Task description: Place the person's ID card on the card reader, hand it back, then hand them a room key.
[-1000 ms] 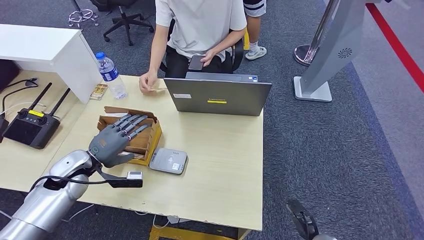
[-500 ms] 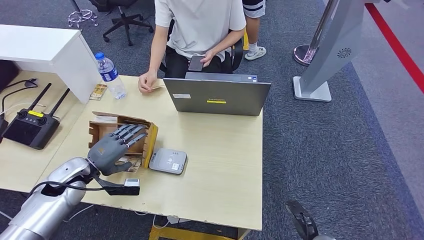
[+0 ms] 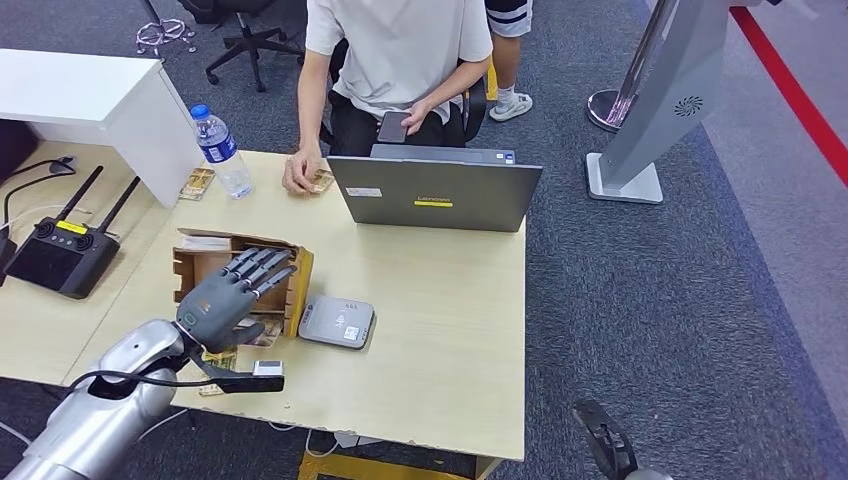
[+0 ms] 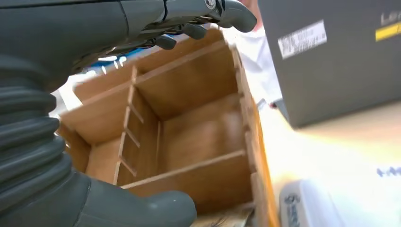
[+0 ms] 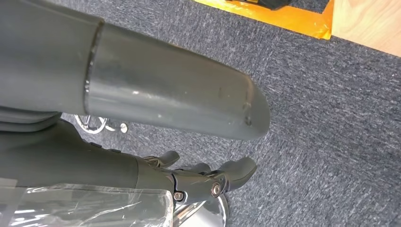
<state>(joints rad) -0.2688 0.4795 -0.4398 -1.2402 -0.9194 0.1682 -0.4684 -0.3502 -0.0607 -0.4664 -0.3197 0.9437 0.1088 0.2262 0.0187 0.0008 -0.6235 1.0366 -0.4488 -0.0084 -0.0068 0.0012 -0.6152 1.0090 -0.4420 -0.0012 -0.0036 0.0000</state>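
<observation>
Light wood desk (image 3: pixel 440 330) on grey carpet, card reader (image 3: pixel 338 322) as landmark. Left hand (image 3: pixel 228 296) hovered w/ fingers spread, holding nothing, over the wooden divided box (image 3: pixel 296 280) just left of the reader; wrist view showed its big compartments bare. Right hand (image 5: pixel 198 182) hung down by the floor w/ fingers open, nothing in it. Person's hand (image 3: pixel 300 174) rested on a small card-like thing, prob. the ID card (image 3: pixel 320 181), far side of desk from the reader, beside the laptop (image 3: pixel 435 190), well apart from left hand. Risk: box sat touching the reader, so a reach could snag the box wall and shove it.
</observation>
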